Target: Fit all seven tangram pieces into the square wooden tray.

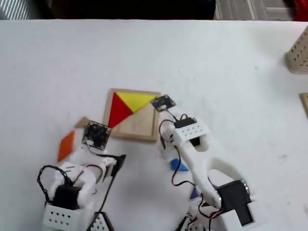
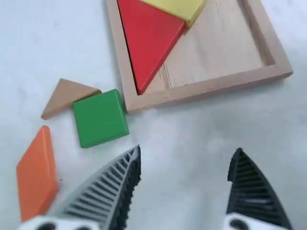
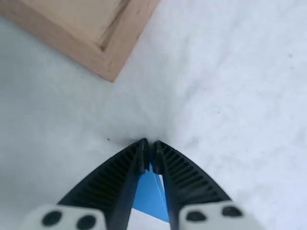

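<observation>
L claw (image 2: 184,165) is held spread wide above the white table (image 1: 216,72), just short of the wooden tray (image 2: 206,86). Red triangle (image 2: 148,38) & yellow triangle (image 2: 175,7) are seated in the tray, edge to edge. Green square (image 2: 100,118) is seen just beside the tray's outer rim, tan triangle (image 2: 67,96) up against it, orange parallelogram (image 2: 36,172) nearby. R claw (image 3: 149,146) is pressed together near a tray corner. Blue triangle (image 3: 148,194) is glimpsed between its fingers, behind the tips; gripped or not can't be told. Purple piece (image 1: 194,193) is lying by the R arm.
</observation>
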### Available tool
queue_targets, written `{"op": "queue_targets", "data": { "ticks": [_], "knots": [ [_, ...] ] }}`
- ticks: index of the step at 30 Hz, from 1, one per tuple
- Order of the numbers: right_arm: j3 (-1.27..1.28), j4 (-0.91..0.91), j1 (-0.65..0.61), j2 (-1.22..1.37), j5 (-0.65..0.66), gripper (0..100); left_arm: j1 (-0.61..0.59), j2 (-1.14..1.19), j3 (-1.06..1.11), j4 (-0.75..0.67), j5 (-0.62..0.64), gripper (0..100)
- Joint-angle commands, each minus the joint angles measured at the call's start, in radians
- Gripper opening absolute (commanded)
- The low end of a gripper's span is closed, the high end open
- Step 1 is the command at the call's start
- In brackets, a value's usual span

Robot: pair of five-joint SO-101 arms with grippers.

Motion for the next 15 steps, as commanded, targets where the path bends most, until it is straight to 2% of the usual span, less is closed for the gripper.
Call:
{"op": "queue_targets", "data": {
  "ticks": [1, 7, 15],
  "knots": [
    [0.0, 0.016, 0.015, -0.024, 0.014, 2.5, 0.007, -0.008, -0.098, 0.037, -0.008, 30],
    [0.0, 0.016, 0.016, -0.024, 0.014, 2.5, -0.134, -0.008, -0.153, 0.032, -0.008, 30],
    [0.0, 0.016, 0.016, -0.024, 0.014, 2.5, -0.331, -0.004, -0.381, 0.149, -0.077, 30]
  ]
}}
